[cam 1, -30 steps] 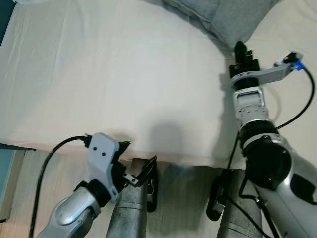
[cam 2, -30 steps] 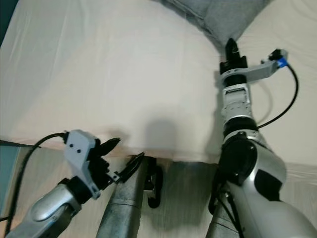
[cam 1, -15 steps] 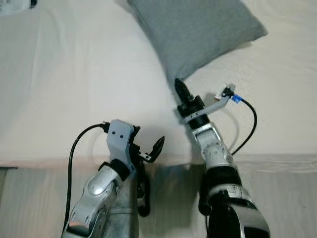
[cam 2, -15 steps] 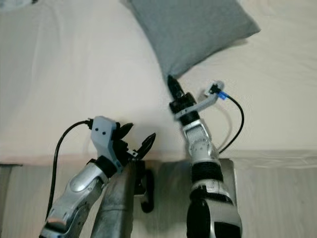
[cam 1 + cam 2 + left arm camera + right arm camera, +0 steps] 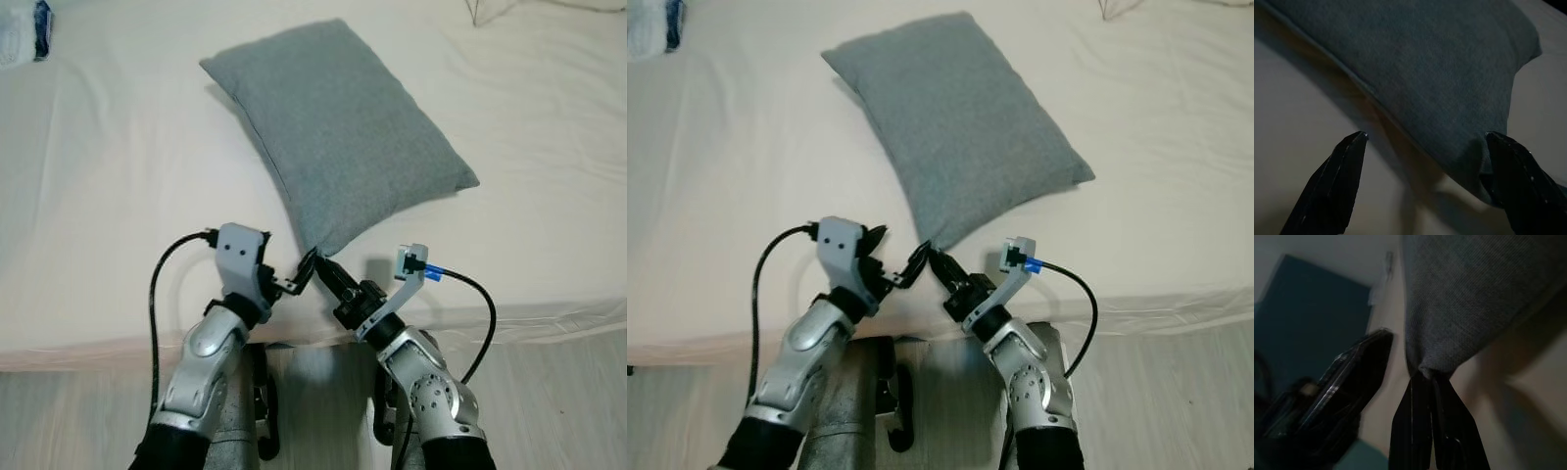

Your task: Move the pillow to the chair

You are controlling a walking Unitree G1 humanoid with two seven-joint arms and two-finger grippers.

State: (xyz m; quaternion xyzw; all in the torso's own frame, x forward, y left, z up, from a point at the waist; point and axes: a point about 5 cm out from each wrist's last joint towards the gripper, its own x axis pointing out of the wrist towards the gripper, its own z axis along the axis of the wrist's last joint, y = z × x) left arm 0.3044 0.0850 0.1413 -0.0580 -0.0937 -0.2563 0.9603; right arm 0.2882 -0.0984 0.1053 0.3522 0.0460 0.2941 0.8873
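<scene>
The grey pillow (image 5: 338,137) lies in the upper middle of the frame on the bed (image 5: 118,186). The right gripper (image 5: 326,266) pinches only its near corner; the left gripper (image 5: 284,277) is spread wide beside it. So small a bite could slip when lifted.

head cams down, wrist cams close, dim-ish

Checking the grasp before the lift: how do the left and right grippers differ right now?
The right gripper has its fingers pressed together on the near corner of the grey pillow, while the left gripper is spread wide, gripping nothing. The right pinches the corner's tip; the left straddles the pillow's edge beside it. Both sit at that same corner, over the bed.
</scene>
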